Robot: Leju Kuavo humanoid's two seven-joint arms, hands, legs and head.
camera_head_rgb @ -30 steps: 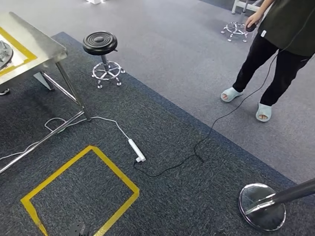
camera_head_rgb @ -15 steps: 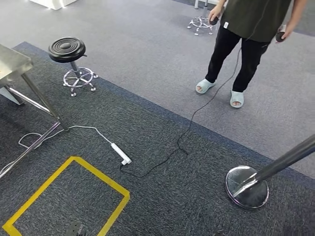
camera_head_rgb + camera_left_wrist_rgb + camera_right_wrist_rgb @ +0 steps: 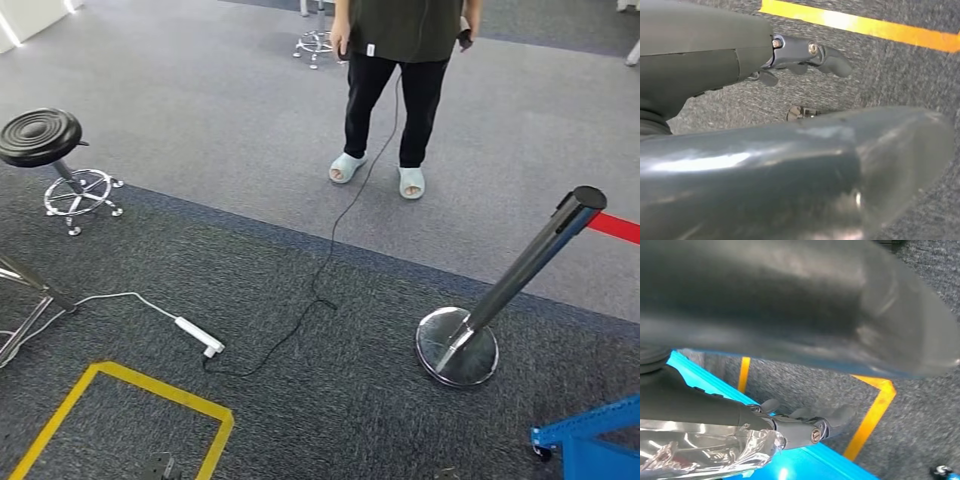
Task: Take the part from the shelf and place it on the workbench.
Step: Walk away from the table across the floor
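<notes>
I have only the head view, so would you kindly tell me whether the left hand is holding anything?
Observer: No. The left wrist view shows the left hand with its fingers stretched out and nothing in them.
Operator: Thank you. What lies beneath it?
Observer: Dark carpet, crossed by a yellow tape line.
Operator: And the right hand?
Observer: The right hand is stretched out and empty too. It is over a blue surface, with crinkled silver wrapping beside it.
</notes>
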